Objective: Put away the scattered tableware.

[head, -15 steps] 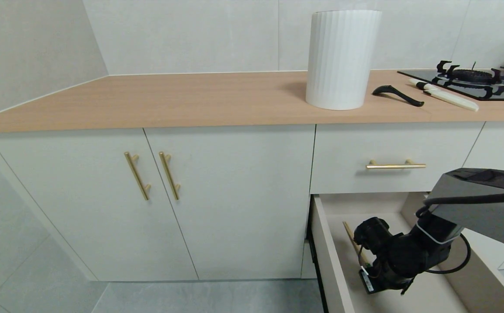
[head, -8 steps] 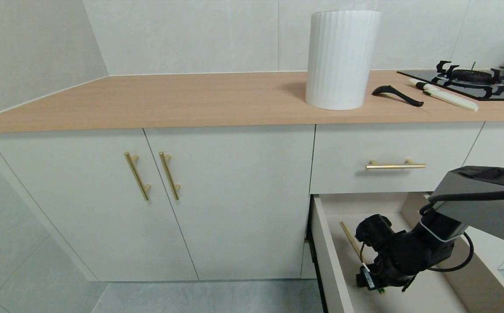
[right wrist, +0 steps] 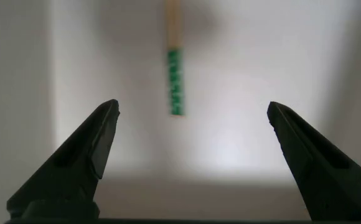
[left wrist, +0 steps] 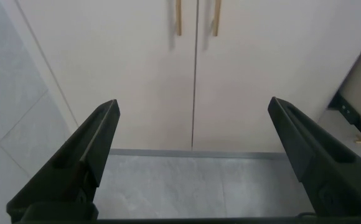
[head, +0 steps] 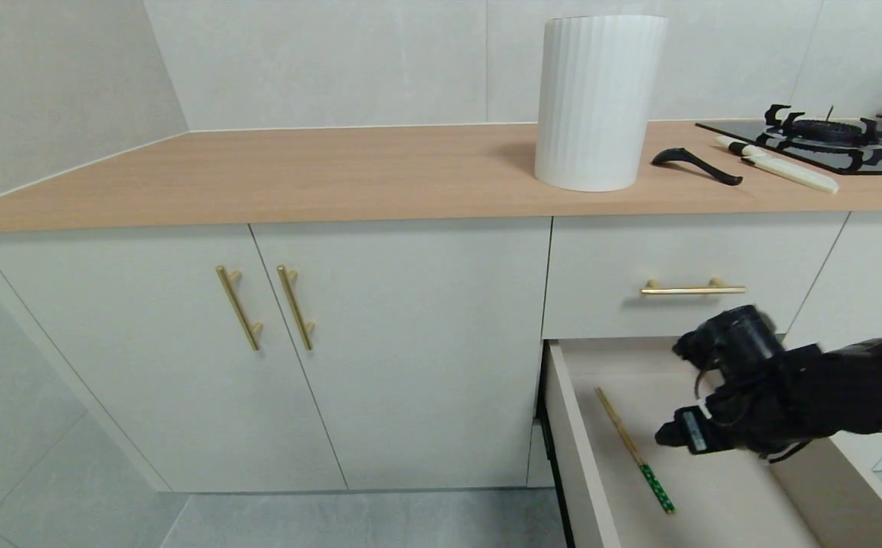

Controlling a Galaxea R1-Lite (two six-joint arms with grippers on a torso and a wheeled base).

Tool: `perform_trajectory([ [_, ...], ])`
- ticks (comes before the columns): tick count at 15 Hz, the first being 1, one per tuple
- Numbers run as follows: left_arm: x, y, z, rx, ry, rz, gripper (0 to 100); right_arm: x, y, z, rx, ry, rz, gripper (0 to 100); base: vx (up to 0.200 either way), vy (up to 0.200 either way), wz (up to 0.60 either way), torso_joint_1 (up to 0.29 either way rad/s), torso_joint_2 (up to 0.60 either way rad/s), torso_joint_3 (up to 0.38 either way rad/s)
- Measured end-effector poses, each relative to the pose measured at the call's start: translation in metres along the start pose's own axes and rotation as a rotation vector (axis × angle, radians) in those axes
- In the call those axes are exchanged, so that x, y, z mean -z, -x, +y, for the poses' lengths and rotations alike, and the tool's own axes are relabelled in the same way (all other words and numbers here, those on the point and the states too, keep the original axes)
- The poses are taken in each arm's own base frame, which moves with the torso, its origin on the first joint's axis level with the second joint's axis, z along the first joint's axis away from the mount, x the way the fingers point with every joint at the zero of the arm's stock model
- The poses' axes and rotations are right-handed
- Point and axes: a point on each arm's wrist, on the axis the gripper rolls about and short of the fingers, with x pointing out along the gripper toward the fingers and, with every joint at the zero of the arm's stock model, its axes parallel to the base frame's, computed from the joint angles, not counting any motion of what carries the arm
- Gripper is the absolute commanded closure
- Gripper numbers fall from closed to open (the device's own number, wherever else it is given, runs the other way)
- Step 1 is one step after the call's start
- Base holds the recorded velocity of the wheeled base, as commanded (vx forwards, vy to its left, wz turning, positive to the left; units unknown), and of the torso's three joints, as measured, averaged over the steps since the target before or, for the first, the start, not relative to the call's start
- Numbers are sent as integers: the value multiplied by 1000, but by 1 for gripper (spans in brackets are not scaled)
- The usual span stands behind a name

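Count: one wooden chopstick with a green patterned end (head: 633, 449), one white ribbed cylindrical container (head: 599, 103), one black curved utensil (head: 695, 167), one cream-coloured knife (head: 779, 167), and one pulled-out pale drawer (head: 568, 434), taken as the reference. The chopstick lies flat on the drawer's floor, close to its left wall and roughly parallel to it, with the green end toward the drawer's front. Whether a second stick lies tight against it cannot be told. The wider part of the drawer's floor is on the chopstick's right, up to the right wall. The right end effector (right wrist: 193, 107) hangs above that part of the drawer, fingers spread wide and holding nothing. It is well apart from the chopstick, which shows ahead of its fingertips. On the wooden worktop (head: 296, 171) above the drawer, the container stands over the drawer's left side. The black utensil and the knife lie further right, the knife touching the edge of the black gas hob (head: 821, 133). A shut drawer with a brass bar handle (head: 692, 288) sits directly above. Left of the drawer, the left end effector (left wrist: 193, 104) is also spread and holds nothing, facing the two shut cabinet doors (head: 273, 350).
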Motion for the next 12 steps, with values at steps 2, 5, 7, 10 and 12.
perform_trajectory([
  [2,0,0,0,0,0,0,0,-14,45,-38,2,-67,-100,0,0,0,0,0,0,0],
  [5,0,0,0,0,0,0,0,-20,82,-65,34,-85,-210,0,0,0,0,0,0,0],
  [7,0,0,0,0,0,0,0,-20,92,-69,42,-95,-241,0,0,0,0,6,-77,-87],
  [10,0,0,0,0,0,3,0,-21,99,-70,44,-97,-267,0,0,0,0,28,-214,-315],
  [12,0,0,0,0,0,-1,0,-21,99,-70,47,-99,-271,0,0,0,0,61,-527,-359],
])
